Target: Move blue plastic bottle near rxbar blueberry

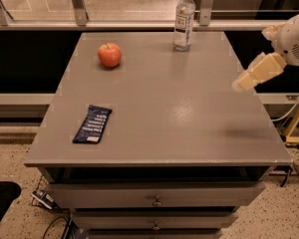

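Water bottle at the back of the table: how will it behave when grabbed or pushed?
The bottle stands upright, tall and narrow, so a push up high would probably tip it. Its round body would likely roll once down, and it sits near the far edge of the table. The gripper hovers over the right edge, apart from it.

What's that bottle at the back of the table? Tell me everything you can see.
The bottle is small, clear plastic, with a white screw cap on and a white label with dark print. It stands upright at the far edge of the grey table, right of centre, touching only the tabletop. The apple sits apart to its left. The gripper hangs over the table's right edge, well clear of it.
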`<state>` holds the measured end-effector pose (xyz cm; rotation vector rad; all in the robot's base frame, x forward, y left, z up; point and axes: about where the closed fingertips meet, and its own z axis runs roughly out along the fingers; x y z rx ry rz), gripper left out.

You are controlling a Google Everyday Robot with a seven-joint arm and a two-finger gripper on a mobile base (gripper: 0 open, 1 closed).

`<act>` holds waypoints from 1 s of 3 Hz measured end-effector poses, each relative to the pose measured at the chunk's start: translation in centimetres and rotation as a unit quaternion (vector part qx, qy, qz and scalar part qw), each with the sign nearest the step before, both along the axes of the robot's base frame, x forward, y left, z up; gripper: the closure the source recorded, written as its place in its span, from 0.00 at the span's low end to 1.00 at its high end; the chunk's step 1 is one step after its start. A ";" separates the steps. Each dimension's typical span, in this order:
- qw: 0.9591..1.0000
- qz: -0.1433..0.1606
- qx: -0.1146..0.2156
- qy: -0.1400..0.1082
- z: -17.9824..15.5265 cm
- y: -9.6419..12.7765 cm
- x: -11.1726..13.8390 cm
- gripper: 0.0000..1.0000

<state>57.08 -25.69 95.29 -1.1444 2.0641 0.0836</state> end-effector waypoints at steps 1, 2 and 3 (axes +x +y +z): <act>0.987 -0.020 0.116 -0.111 1.8 -0.5 8.4 0.00; 0.949 -0.045 0.212 -0.227 4.9 -0.2 14.9 0.00; 0.951 -0.041 0.212 -0.224 4.8 0.0 14.8 0.00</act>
